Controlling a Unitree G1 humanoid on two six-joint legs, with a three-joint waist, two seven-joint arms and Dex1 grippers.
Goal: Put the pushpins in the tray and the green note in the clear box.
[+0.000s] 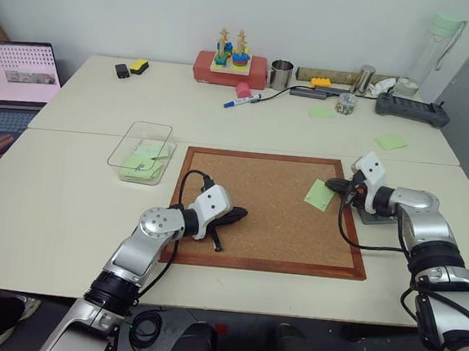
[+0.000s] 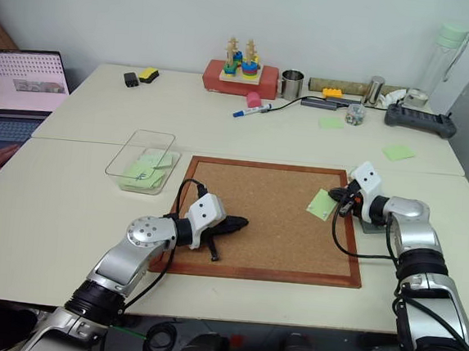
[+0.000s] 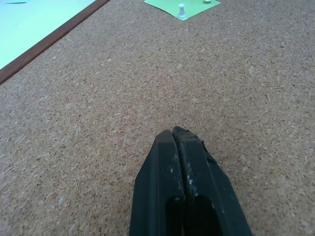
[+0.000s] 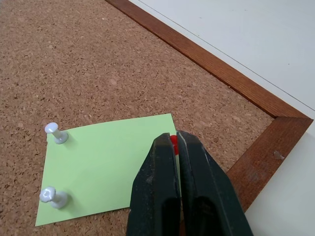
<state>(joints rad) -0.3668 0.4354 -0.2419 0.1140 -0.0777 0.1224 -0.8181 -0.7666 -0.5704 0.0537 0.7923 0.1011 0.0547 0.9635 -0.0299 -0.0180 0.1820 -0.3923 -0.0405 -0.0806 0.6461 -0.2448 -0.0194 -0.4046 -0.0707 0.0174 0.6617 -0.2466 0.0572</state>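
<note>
No brand or label reads clearly; a laptop [image 1: 15,74] at far left shows an unreadable pinkish screen. Two pale tables [image 1: 68,202] meet before a white wall, carrying the corkboard [image 1: 276,261], with the clear box [image 1: 142,151] left and the tray [image 1: 373,216] right. Right gripper [image 4: 176,142] pinches a red pushpin [image 4: 173,144] on the green note [image 4: 108,167] at the board's right edge beside two white pins [image 4: 54,132]; left gripper [image 3: 174,135] rests pressed shut on cork.

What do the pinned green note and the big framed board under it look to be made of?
The pale green square note: thin matte paper, going by its crisp edges and flat lie. The large wood-framed board: a speckled, grainy brown surface that looks like cork, within a smooth reddish-brown frame that looks like stained wood.
</note>
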